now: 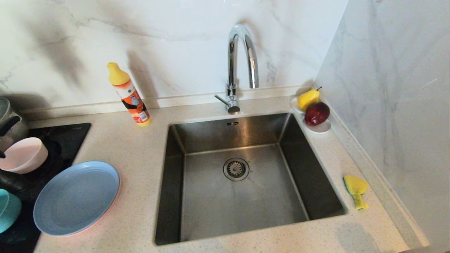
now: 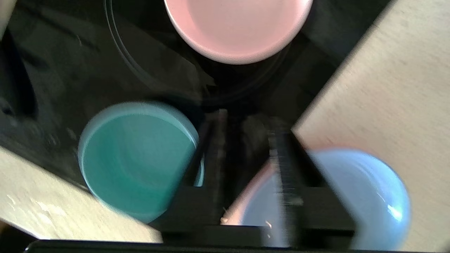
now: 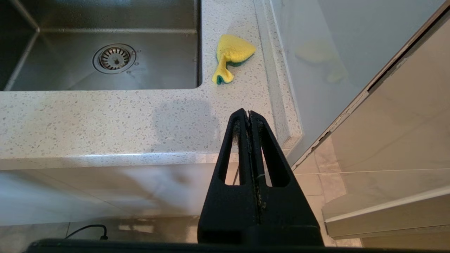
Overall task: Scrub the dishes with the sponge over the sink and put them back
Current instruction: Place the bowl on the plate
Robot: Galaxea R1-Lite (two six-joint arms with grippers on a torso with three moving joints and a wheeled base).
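A grey-blue plate (image 1: 77, 196) lies on a pink plate whose rim just peeks out, left of the sink (image 1: 197, 137). A pale pink bowl (image 1: 23, 154) and a teal bowl (image 1: 8, 209) stand on the black cooktop. The yellow sponge (image 1: 355, 189) lies bent on the counter right of the sink. My left gripper (image 2: 248, 123) hovers open above the cooktop, between the teal bowl (image 2: 137, 161) and the plates (image 2: 365, 196), holding nothing. My right gripper (image 3: 249, 113) is shut and empty off the counter's front edge, with the sponge (image 3: 232, 52) ahead of it.
An orange detergent bottle (image 1: 130, 96) leans by the back wall. A chrome faucet (image 1: 240, 59) arches over the sink. A white dish (image 1: 318, 128) with a pear and a red apple sits at the back right corner. A steel pot (image 1: 7, 119) is at far left. A marble wall bounds the right.
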